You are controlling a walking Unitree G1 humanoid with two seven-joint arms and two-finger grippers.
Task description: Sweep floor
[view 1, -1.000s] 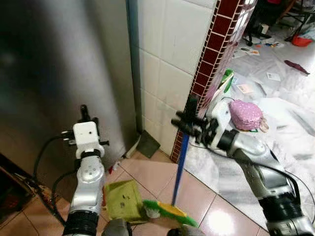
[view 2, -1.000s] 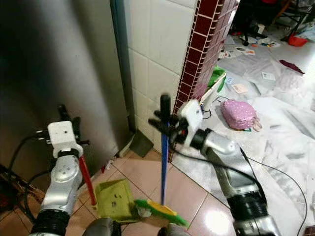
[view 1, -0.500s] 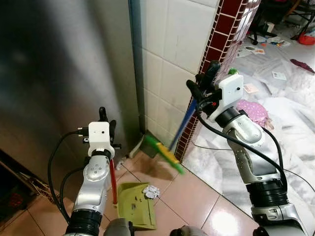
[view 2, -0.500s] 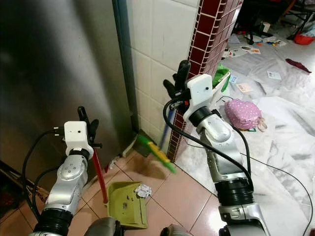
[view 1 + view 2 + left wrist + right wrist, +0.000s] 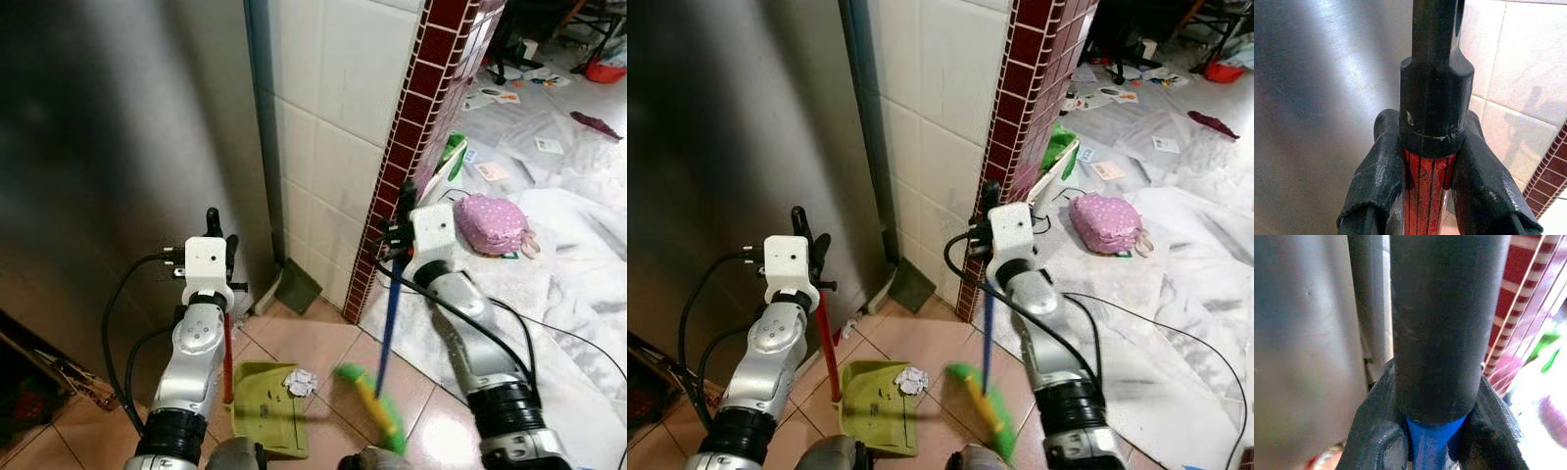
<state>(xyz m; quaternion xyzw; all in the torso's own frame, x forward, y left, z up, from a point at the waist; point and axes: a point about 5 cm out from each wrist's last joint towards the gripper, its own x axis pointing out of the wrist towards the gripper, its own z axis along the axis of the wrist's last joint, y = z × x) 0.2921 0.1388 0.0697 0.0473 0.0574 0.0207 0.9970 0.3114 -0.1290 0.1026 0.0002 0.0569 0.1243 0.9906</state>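
On tiles, right claw [image 5: 1432,440] grips unlabelled broom [image 5: 389,313].

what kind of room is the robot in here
Probably a home kitchen or utility corner: white glazed wall tiles edged with dark red tiles, a brushed steel appliance panel like a fridge, and a beige tiled floor.

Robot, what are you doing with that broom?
It is sweeping. The right pincer holds a blue-handled broom, whose green head is on the tiles right of the green dustpan. The left pincer holds the dustpan's red handle. Crumpled paper scraps already lie in the pan.
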